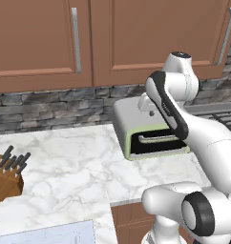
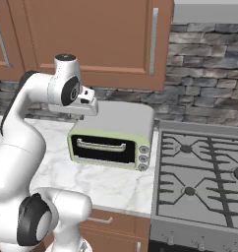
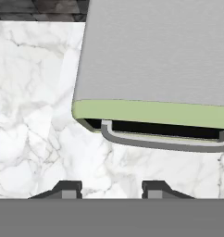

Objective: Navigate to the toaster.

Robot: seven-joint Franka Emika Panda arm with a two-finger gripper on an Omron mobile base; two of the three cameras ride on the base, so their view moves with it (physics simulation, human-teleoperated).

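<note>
Toaster's whereabouts could not be told; toaster oven (image 2: 113,138) sat on marble counter (image 1: 65,167) beside stove (image 2: 204,172), knife block (image 1: 7,178) at left. Gripper (image 3: 111,189) hovered above counter, jaws apart, empty. Risk: mistaking oven for target, stopping there.

Both base views face the toaster oven (image 1: 151,133) from opposite sides; hand view looks straight down, close.

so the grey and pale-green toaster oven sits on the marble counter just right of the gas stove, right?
Not quite: the grey and pale-green toaster oven sits on the white marble counter just left of the gas stove, not right of it. The right base view shows this.
</note>
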